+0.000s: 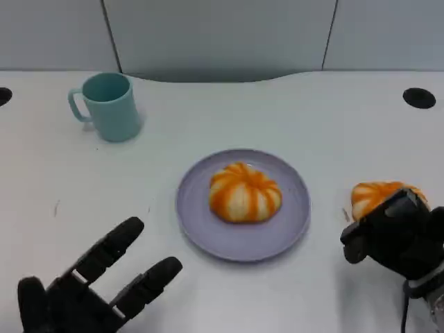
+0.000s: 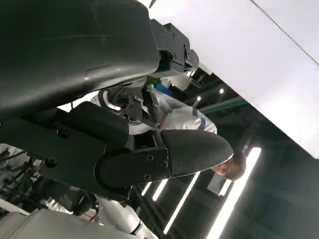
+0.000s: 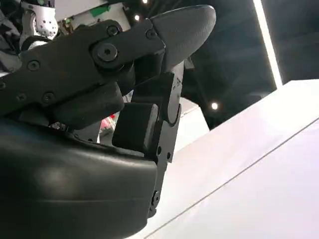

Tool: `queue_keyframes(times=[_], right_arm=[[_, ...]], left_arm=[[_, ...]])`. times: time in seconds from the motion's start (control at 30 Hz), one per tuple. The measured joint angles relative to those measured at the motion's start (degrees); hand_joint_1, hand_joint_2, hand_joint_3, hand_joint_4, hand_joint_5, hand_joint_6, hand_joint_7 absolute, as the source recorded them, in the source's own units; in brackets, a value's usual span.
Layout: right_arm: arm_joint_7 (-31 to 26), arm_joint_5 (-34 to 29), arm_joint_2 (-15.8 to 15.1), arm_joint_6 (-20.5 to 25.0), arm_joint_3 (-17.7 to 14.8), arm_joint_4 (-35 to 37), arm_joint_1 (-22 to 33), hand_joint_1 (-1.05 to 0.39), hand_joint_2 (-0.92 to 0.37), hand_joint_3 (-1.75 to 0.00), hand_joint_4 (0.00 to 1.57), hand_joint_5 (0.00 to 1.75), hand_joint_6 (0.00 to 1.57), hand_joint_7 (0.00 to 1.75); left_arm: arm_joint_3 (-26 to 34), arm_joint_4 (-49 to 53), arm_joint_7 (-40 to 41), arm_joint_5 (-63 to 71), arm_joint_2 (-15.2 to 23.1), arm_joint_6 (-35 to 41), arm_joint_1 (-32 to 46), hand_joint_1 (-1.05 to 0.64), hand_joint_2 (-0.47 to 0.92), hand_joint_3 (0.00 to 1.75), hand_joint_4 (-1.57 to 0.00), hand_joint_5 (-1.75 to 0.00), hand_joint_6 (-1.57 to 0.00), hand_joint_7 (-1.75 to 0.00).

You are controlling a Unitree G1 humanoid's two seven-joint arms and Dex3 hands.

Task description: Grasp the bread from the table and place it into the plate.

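Observation:
One orange-and-white striped bread lies in the middle of the lavender plate at the table's centre. A second bread rests on the table to the right of the plate, its near right side hidden behind my right hand. That hand sits just in front of it; in the right wrist view its fingers have nothing between them. My left hand lies at the near left with fingers spread, holding nothing, well away from the plate.
A teal mug stands at the far left. Two dark round holes mark the tabletop near its far corners. A person's sleeve appears in the left wrist view.

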Motion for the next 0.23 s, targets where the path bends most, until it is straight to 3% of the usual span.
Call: queue_keyframes(times=[0.23], right_arm=[[-1.39, 0.03, 0.12, 1.07, 0.34, -1.91, 0.6, -0.53, -0.88, -0.01, 1.57, 0.14, 1.49, 0.01]], left_arm=[[2.26, 6.41, -5.19, 2.52, -0.07, -1.2, -3.53, -1.05, 0.92, 0.53, -0.27, -0.35, -0.26, -0.05]])
